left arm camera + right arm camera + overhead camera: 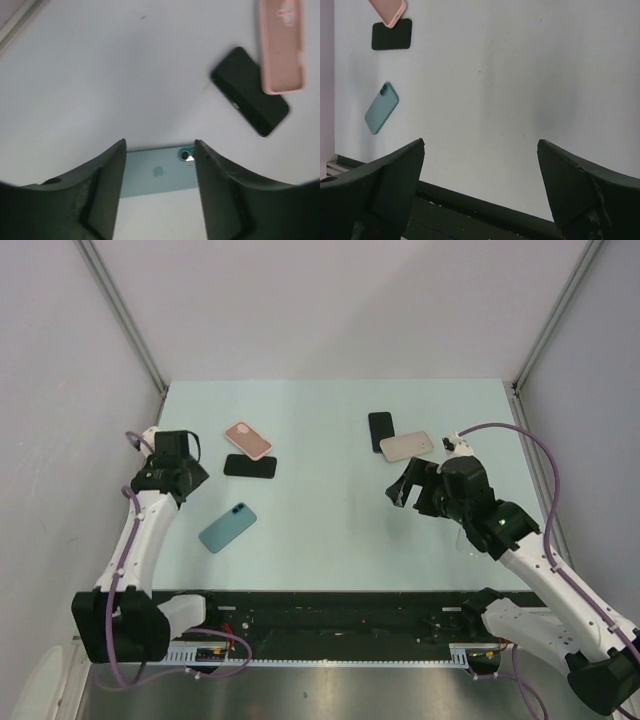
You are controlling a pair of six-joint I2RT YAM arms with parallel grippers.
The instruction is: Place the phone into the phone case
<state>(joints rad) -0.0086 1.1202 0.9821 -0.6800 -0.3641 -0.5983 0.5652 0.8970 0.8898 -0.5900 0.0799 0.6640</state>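
Though face down (logo, lens up), teal phone (228,527) flat on table (330,440); left pincer (160,145), right pincer (481,142) wide, empty.

Right gripper (481,145) jaws spread wide with nothing between them, fingers (395,175) dark, over bare pale table (520,75). The black rail (470,207) of the table's edge runs just under them. Teal phone (381,108) lies back-up and tilted near the table's left edge, camera end up. Further along that edge sits a black phone (392,34), with a pink case (388,11) meeting its upper edge; case is cut off by the frame.
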